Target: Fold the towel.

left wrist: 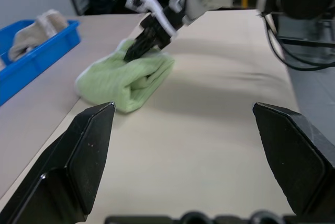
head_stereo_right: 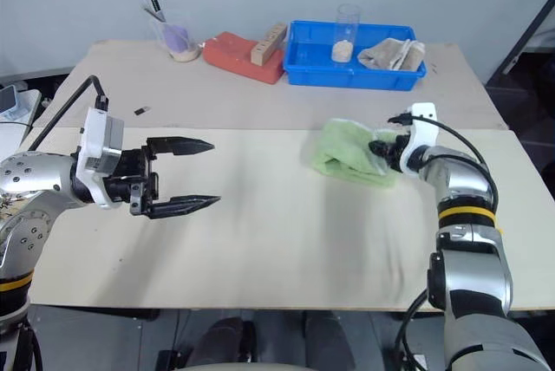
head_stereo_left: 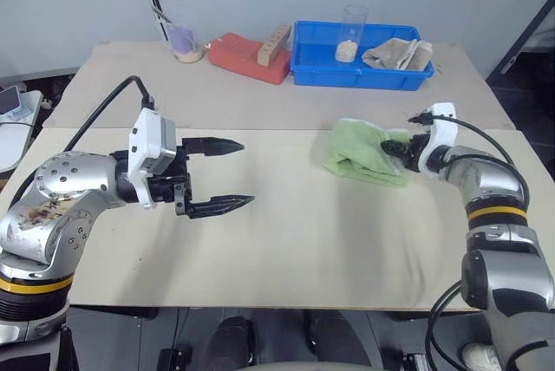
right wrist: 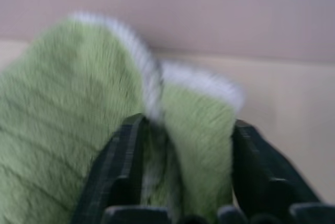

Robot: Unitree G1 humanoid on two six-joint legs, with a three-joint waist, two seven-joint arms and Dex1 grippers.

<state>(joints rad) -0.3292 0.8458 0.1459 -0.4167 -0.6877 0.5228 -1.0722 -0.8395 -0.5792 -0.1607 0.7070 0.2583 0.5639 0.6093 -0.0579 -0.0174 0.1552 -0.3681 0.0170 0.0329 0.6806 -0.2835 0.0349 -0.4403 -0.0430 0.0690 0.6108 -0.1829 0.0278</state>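
While bunched on the table point(head_stereo_left: 286, 250) just short of the blue tray point(head_stereo_left: 360, 74), towel point(head_stereo_left: 362, 152) judged soft, light, limp; take by white-edged corners; right gripper point(right wrist: 183, 169) straddling a fold, grip uncertain; left gripper point(head_stereo_left: 221, 175) wide open, empty, well clear of tray.

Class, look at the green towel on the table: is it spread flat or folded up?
Folded up: the towel lies as a thick, layered bundle, its white edging doubled over between the right gripper fingers.
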